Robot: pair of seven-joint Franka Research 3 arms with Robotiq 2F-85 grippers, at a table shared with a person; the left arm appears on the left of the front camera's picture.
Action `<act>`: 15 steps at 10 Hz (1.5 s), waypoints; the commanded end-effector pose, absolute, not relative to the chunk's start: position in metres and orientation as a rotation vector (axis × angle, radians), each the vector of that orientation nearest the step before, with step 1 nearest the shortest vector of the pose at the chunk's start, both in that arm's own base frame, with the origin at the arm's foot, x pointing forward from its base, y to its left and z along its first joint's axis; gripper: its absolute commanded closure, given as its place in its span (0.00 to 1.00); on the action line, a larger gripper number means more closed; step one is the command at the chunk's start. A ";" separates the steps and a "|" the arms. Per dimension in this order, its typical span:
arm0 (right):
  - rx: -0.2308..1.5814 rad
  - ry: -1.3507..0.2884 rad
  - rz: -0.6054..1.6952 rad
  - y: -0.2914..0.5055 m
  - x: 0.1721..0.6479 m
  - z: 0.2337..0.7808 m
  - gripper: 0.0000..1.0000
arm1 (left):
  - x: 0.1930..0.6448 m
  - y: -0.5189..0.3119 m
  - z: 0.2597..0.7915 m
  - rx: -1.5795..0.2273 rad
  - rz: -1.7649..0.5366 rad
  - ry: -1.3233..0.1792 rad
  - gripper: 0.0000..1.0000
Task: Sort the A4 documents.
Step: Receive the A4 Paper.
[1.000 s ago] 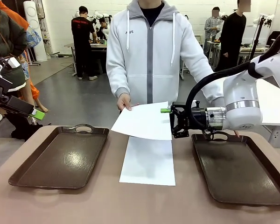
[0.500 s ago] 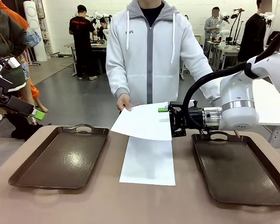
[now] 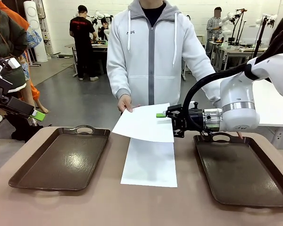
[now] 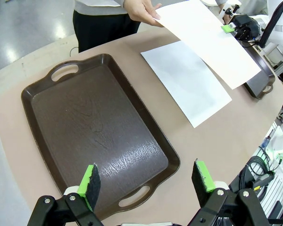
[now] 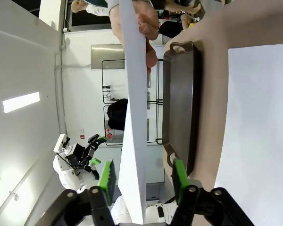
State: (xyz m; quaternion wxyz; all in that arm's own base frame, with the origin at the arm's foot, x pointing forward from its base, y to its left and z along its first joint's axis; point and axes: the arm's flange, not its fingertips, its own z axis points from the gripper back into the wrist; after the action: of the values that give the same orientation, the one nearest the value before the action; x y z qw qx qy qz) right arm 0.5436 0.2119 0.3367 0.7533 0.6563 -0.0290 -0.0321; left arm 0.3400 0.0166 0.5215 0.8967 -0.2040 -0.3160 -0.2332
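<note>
A person's hand (image 3: 126,102) holds one white A4 sheet (image 3: 144,123) out above the table's middle. My right gripper (image 3: 167,125) reaches in from the right at this sheet's right edge, one green pad (image 3: 160,115) above the paper. In the right wrist view the sheet (image 5: 134,117) runs edge-on between the two pads (image 5: 106,181), with a gap on each side. A second sheet (image 3: 150,162) lies flat on the table between the trays. At the far left my left gripper (image 3: 35,117) hangs open and holds nothing (image 4: 146,181).
A dark brown tray (image 3: 61,160) lies on the left of the table and another (image 3: 240,174) on the right, both bare. The person stands at the far edge, behind the sheets. Other people and tables show farther back.
My right gripper has slid left so its fingers straddle the held sheet's edge, and its jaws have narrowed. The left arm, the lying sheet and the trays have not moved.
</note>
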 end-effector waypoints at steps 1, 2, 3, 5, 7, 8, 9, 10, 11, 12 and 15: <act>1.444 -0.094 -0.080 0.214 0.551 0.335 0.54 | 0.340 0.017 0.521 -0.434 -0.484 -0.655 0.00; 1.444 -0.094 -0.076 0.215 0.552 0.335 0.63 | 0.340 0.017 0.521 -0.434 -0.484 -0.655 0.00; 1.443 -0.089 -0.073 0.214 0.552 0.335 0.72 | 0.340 0.017 0.521 -0.434 -0.484 -0.655 0.00; 1.444 -0.085 -0.072 0.214 0.554 0.336 0.90 | 0.340 0.017 0.521 -0.434 -0.484 -0.655 0.00; 1.442 -0.078 -0.067 0.214 0.555 0.336 1.00 | 0.340 0.017 0.521 -0.434 -0.484 -0.655 0.00; 1.442 -0.076 -0.067 0.214 0.556 0.336 0.98 | 0.340 0.017 0.521 -0.434 -0.484 -0.655 0.00; 1.442 -0.072 -0.069 0.213 0.556 0.336 1.00 | 0.340 0.017 0.521 -0.434 -0.484 -0.655 0.00; 1.442 -0.071 -0.066 0.213 0.557 0.336 1.00 | 0.340 0.017 0.521 -0.434 -0.484 -0.655 0.00; 1.439 -0.069 -0.064 0.213 0.557 0.336 1.00 | 0.340 0.017 0.521 -0.434 -0.484 -0.655 0.00; 1.434 -0.067 -0.064 0.213 0.558 0.336 1.00 | 0.340 0.017 0.521 -0.434 -0.484 -0.655 0.00; 1.425 -0.051 -0.048 0.209 0.560 0.341 1.00 | 0.340 0.017 0.521 -0.434 -0.484 -0.655 0.00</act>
State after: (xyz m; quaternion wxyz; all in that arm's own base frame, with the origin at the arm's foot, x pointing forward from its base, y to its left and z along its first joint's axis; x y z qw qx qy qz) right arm 0.5516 0.2107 0.3382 0.7535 0.6560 -0.0327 -0.0292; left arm 0.3400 0.0166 0.5215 0.8967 -0.2040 -0.3160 -0.2332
